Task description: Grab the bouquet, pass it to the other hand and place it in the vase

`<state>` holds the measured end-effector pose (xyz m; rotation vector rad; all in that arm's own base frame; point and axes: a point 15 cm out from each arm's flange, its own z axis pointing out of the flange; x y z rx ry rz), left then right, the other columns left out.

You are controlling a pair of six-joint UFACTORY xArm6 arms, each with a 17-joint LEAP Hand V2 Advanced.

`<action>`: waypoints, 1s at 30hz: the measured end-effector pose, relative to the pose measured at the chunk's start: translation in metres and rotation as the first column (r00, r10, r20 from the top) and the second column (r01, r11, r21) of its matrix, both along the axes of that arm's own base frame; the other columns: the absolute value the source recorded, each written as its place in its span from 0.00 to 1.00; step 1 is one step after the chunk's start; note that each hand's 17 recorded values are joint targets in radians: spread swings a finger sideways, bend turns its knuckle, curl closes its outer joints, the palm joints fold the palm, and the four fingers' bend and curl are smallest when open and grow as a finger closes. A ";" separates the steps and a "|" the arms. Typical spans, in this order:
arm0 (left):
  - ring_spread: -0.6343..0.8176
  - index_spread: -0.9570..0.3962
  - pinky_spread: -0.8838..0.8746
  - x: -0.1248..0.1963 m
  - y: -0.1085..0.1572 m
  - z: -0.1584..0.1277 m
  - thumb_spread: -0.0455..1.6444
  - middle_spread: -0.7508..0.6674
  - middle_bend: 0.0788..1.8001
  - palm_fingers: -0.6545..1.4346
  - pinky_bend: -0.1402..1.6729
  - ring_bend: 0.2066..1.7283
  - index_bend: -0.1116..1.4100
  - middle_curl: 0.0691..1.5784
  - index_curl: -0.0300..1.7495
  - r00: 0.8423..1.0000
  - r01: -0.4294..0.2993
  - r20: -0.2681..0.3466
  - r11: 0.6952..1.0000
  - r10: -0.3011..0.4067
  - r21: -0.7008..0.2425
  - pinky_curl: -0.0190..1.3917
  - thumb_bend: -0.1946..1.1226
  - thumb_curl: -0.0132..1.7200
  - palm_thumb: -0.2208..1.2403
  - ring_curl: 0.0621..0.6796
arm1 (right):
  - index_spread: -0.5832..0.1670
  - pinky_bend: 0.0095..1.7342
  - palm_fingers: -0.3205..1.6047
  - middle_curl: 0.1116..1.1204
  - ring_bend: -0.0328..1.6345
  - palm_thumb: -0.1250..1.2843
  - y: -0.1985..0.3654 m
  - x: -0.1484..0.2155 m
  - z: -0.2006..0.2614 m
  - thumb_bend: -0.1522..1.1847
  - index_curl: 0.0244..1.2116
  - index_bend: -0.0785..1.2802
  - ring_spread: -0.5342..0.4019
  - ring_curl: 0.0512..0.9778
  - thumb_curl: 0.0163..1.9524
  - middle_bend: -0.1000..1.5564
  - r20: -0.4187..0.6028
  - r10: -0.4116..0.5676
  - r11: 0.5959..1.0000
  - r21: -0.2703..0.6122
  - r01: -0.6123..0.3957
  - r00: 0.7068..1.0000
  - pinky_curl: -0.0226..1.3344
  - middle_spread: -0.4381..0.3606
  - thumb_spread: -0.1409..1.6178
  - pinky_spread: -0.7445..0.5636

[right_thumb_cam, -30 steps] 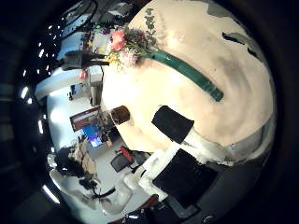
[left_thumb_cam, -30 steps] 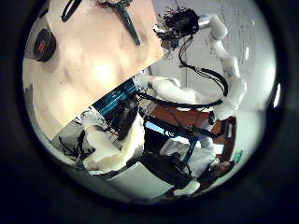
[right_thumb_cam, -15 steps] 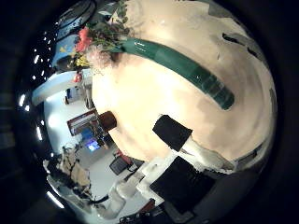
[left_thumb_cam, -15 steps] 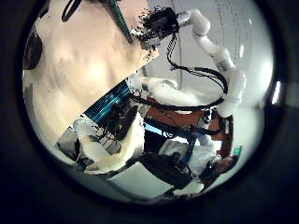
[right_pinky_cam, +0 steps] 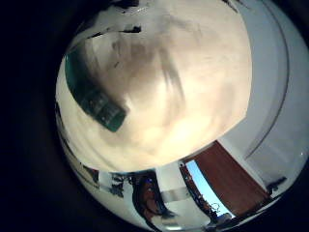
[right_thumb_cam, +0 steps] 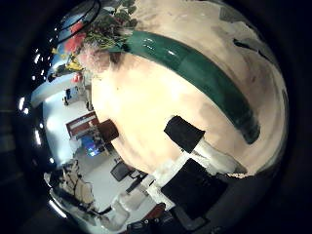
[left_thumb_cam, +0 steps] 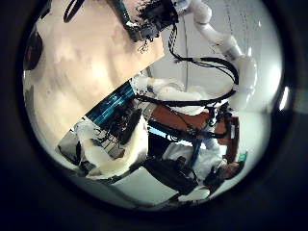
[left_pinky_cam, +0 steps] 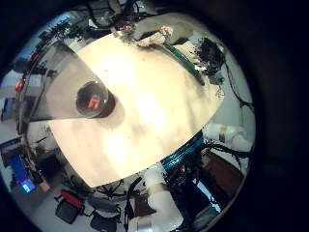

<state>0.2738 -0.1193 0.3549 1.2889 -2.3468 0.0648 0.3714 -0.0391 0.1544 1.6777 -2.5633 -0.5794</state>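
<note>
While no outside view is given, the palm views show the bouquet [right_thumb_cam: 185, 68] lying flat on the pale surface [right_thumb_cam: 166, 102], its long green wrapped stem stretched across it and its pink and red blooms at one end near the surface's edge. It fills much of the right thumb side palm view, so the right palm is close above it. In the right little finger side palm view the cut end of the green stem [right_pinky_cam: 95, 97] lies on the same surface. Whether the right hand [left_thumb_cam: 154, 14] has its fingers straight or curled cannot be told; from the left thumb side palm view it shows as a dark cluster at the end of its white arm, low over the surface beside the stem, with no clear hold on it. The vase [left_pinky_cam: 82, 87], a clear tall glass, stands upright on the surface well apart from the bouquet and close under the left palm. The left hand's fingers do not show, so its state cannot be told.
</note>
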 end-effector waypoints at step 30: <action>0.85 0.72 0.87 -0.002 0.007 0.005 0.70 0.81 0.06 0.36 0.26 0.15 0.20 0.15 0.22 1.000 -0.010 0.011 0.999 0.010 0.032 0.13 0.13 0.19 0.39 0.23 | 0.45 0.71 0.58 0.41 0.74 0.64 0.000 0.027 -0.034 0.10 0.33 0.23 0.31 0.27 0.23 0.54 -0.063 0.113 0.984 -0.131 -0.121 0.992 0.01 0.38 0.64 0.42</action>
